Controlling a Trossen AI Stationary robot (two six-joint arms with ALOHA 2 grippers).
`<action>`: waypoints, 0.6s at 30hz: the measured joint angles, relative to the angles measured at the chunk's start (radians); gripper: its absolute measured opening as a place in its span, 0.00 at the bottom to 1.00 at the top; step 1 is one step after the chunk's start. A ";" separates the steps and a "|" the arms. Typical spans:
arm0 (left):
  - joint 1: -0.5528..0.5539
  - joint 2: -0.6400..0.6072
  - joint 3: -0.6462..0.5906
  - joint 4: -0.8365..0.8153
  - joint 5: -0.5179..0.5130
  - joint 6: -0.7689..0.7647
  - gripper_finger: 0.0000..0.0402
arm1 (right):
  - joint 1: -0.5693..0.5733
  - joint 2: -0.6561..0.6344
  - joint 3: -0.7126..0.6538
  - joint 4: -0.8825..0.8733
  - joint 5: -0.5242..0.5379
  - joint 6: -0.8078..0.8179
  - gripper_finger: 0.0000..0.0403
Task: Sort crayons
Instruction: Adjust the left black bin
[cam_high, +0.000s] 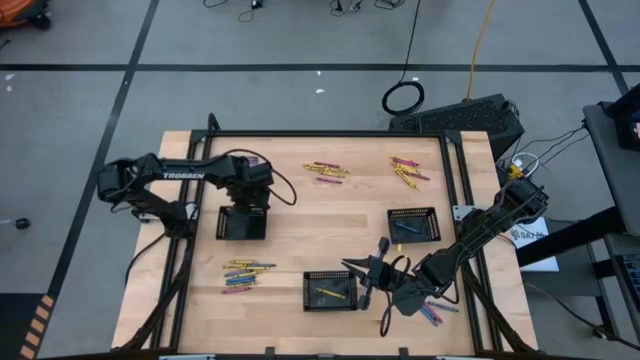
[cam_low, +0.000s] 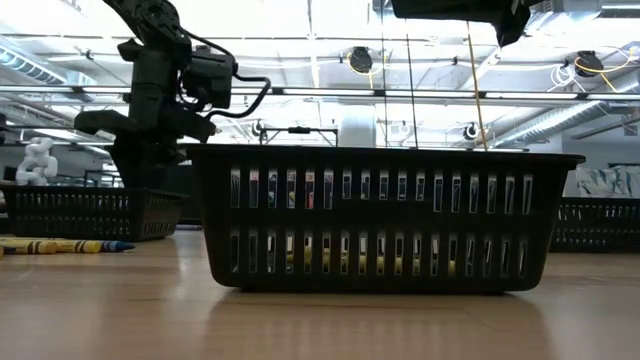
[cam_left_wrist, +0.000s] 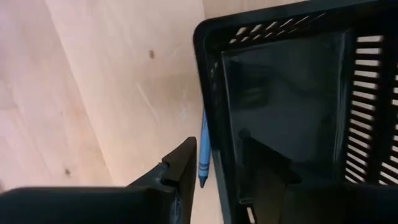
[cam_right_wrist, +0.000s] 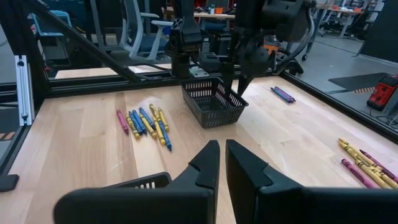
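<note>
Step in hand: we judge that the left gripper (cam_high: 243, 208) is dropping a blue crayon (cam_left_wrist: 203, 149) at the left tray (cam_high: 242, 224), at about 9 o'clock on the bench (cam_high: 300, 200).
Left jaws: in the left wrist view they stand apart, one finger outside the tray wall and one inside; the blue crayon lies on the wood just beside the wall, between the fingers, and we cannot tell if a finger touches it. It seems to have missed the tray.
Right gripper (cam_high: 368, 285): it waits near 5 o'clock, beside the front tray (cam_high: 330, 290), with the jaws clenched and nothing between them.
Crayons: loose groups lie at 12 o'clock (cam_high: 326, 171), at 1 o'clock (cam_high: 406, 172), at 7 o'clock (cam_high: 243, 275) and at 5 o'clock under the right arm (cam_high: 432, 313). One yellow crayon (cam_high: 331, 293) lies in the front tray; the right tray (cam_high: 414, 223) holds something blue.
Progress: we think most of the sorting is not yet done.
Next move: in our judgement the left jaws must finish closing on the tray wall and shift the tray.
</note>
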 joint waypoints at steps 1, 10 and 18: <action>-0.003 0.002 0.000 0.002 0.000 0.000 0.26 | 0.000 0.000 0.000 0.000 0.000 0.000 0.03; -0.023 -0.003 0.018 -0.010 0.017 -0.027 0.02 | 0.000 0.000 0.000 -0.002 0.000 0.000 0.03; -0.023 -0.002 0.119 0.175 0.141 -0.053 0.01 | 0.000 0.000 0.000 -0.006 0.000 0.000 0.03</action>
